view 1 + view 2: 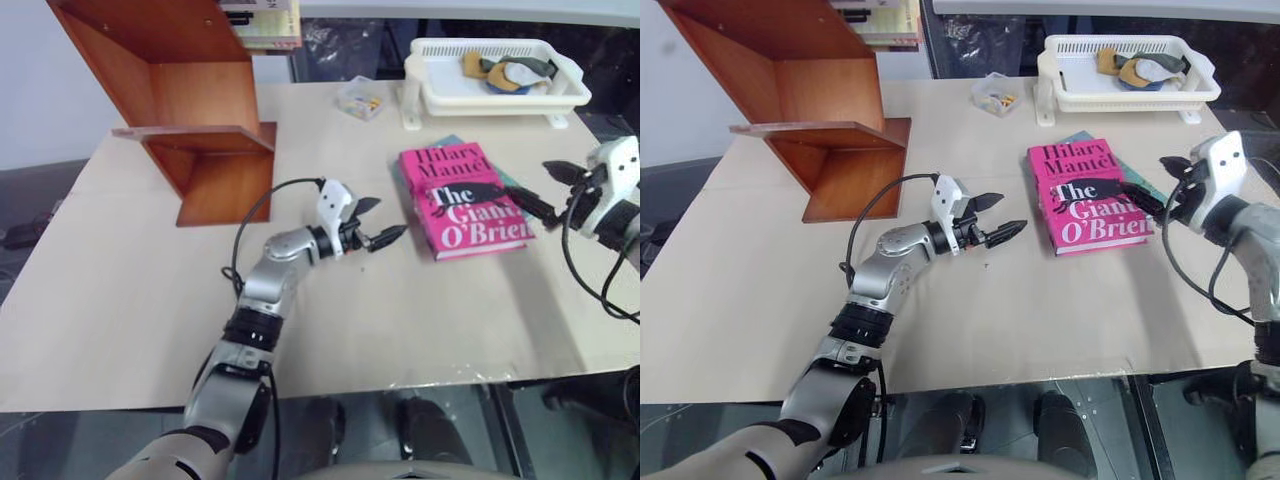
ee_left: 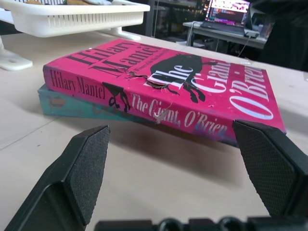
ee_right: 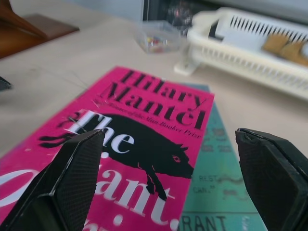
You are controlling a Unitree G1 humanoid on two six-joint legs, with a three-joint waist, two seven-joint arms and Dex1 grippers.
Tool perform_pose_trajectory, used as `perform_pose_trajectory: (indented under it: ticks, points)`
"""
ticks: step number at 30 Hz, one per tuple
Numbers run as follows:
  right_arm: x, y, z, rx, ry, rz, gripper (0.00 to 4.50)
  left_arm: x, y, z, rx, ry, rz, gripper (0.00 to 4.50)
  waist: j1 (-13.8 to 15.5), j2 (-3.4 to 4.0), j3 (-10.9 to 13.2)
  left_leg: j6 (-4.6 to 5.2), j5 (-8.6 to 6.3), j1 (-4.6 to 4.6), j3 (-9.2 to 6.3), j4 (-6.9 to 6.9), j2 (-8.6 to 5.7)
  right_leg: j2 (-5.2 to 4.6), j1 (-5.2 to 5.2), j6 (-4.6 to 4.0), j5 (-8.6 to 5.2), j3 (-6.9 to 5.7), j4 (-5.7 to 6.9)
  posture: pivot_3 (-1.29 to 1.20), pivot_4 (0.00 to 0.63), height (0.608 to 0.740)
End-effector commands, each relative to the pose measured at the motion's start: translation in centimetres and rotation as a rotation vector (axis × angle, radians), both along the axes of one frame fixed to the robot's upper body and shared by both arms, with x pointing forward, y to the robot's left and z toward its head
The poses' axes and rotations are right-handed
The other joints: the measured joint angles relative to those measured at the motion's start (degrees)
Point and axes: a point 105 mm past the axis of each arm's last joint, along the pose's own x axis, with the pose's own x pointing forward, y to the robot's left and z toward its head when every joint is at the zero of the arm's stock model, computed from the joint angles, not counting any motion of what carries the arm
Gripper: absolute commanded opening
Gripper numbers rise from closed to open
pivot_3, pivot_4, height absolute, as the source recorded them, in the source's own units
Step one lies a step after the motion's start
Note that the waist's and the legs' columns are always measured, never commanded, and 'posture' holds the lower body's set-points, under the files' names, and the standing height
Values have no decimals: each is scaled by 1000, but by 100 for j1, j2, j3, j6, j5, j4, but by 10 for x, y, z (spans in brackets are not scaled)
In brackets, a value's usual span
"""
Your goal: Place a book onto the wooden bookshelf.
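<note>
The pale beige surface [image 1: 130, 290] carries the wooden bookshelf [image 1: 200, 150] at its far left corner, its angled reddish-brown panels resting directly on the top. Along the far edge stand a small clear plastic box [image 1: 360, 98] with coloured bits inside and, toward the far right corner, a white plastic basket tray [image 1: 495, 85] on short feet. Near the right edge a thin teal-blue book [image 2: 72, 107] lies flat on the surface, and the book [image 1: 464, 198], bright pink, lies flat on top of it.
</note>
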Motion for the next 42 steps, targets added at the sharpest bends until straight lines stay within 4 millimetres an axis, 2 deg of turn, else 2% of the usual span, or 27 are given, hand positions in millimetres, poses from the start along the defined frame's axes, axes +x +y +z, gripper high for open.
perform_pose_trajectory:
  ticks: [1, 3, 7, 13, 18, 24, 33, 42]
  points:
    - [20, -2, 10, -4, -7, -43, 4471, -2, -11, 7, 1, -32, -28, 4488, -7, 0, 0, 0, 0, 0, 0, 0, 0, 1, 0, 0, 0, 0, 0, 0, 150, 740]
    - [29, -2, 8, 21, 20, -63, 4471, -1, -14, 9, -2, -37, -35, 4488, -10, 0, 0, -1, 0, 1, 0, 0, 2, 4, 0, 0, 0, -1, -1, 0, 150, 740]
    - [47, -2, 5, 178, 107, -109, 4471, -7, -17, 12, 11, -70, -69, 4488, -12, 0, 0, -1, 1, 0, -1, -2, 5, 4, -2, -1, 0, -1, -1, 0, 150, 740]
    - [61, -2, -6, 223, 168, -149, 4471, -21, -17, 9, 28, -76, -120, 4488, -14, 1, 0, -1, 0, -4, 0, -5, 4, 2, -3, -1, 0, 1, -7, 0, 150, 740]
    - [69, 1, -9, 254, 188, -149, 4471, -32, -19, 4, 47, -69, -152, 4488, -62, 2, -1, -1, 0, -3, 0, -8, 4, 2, -5, -1, 0, 2, -7, 0, 150, 740]
    - [77, 10, -9, 276, 190, -128, 4471, -37, -33, -5, 93, -84, -180, 4488, -152, 3, -1, -1, 0, -3, -1, -9, 4, 1, -5, -1, 0, 2, -6, 0, 150, 740]
    - [84, 26, -12, 269, 177, -90, 4471, -53, -52, -8, 88, -77, -255, 4488, -154, 4, -1, -1, 0, -1, 1, -11, 5, 2, -5, -1, 0, 5, -4, 0, 150, 740]
    - [89, 36, -11, 259, 155, -71, 4471, -57, -62, -4, 75, -78, -290, 4488, -169, 4, -1, -2, 0, -1, 0, -11, 5, 2, -6, -1, 0, 5, -5, 0, 150, 740]
